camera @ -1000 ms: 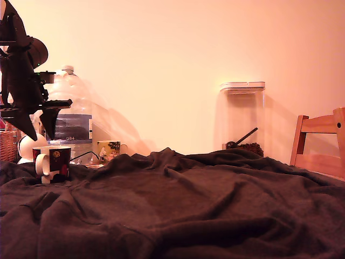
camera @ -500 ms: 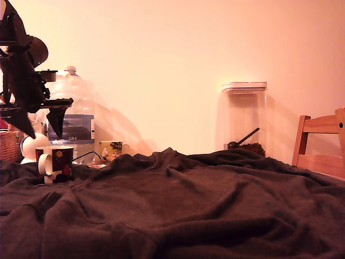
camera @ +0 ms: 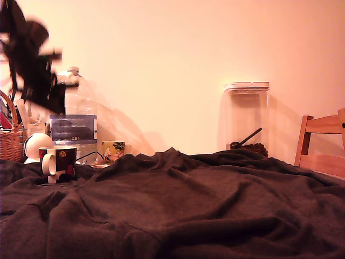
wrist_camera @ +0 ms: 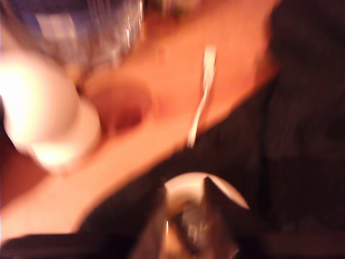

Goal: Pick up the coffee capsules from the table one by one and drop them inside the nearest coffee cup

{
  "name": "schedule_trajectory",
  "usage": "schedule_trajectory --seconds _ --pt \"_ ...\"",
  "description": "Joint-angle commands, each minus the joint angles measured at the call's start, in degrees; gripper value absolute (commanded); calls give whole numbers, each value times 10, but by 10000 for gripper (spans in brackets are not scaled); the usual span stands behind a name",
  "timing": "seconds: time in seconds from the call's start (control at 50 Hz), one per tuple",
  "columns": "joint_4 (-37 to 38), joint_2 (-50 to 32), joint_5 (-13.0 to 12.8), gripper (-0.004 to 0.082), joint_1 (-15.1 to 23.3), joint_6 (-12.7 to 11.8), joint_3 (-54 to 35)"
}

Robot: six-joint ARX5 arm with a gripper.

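The coffee cup (camera: 58, 163), dark with a white handle, stands on the brown-clothed table (camera: 183, 205) at the exterior view's left. My gripper (camera: 42, 101) hangs well above it, smeared by motion, with its dark fingers nearly closed. In the wrist view the cup's white inside (wrist_camera: 226, 195) shows between the two fingers (wrist_camera: 153, 226), and the gripper (wrist_camera: 184, 184) holds nothing. A shiny blurred shape (wrist_camera: 190, 229) lies inside the cup; I cannot tell if it is a coffee capsule. No capsules show on the cloth.
Behind the cup stand a large water bottle (camera: 73, 116), a white round object (camera: 33, 145), a small yellow-green mug (camera: 113, 151) and a wicker basket (camera: 9, 141). A clear lidded canister (camera: 245, 116) stands at the back, and a wooden chair (camera: 322, 145) at the right.
The arm has risen from just over the cup and swung slightly right, now blurred by motion. The gripper is closing.
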Motion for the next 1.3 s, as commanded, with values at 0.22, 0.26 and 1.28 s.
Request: schedule_trajectory --seconds 0.22,0.26,1.28 --pt "88 -96 5 -23 -9 8 -77" --pt "111 -112 5 -23 -9 8 -103" --pt "331 -513 3 -23 -9 -48 -670"
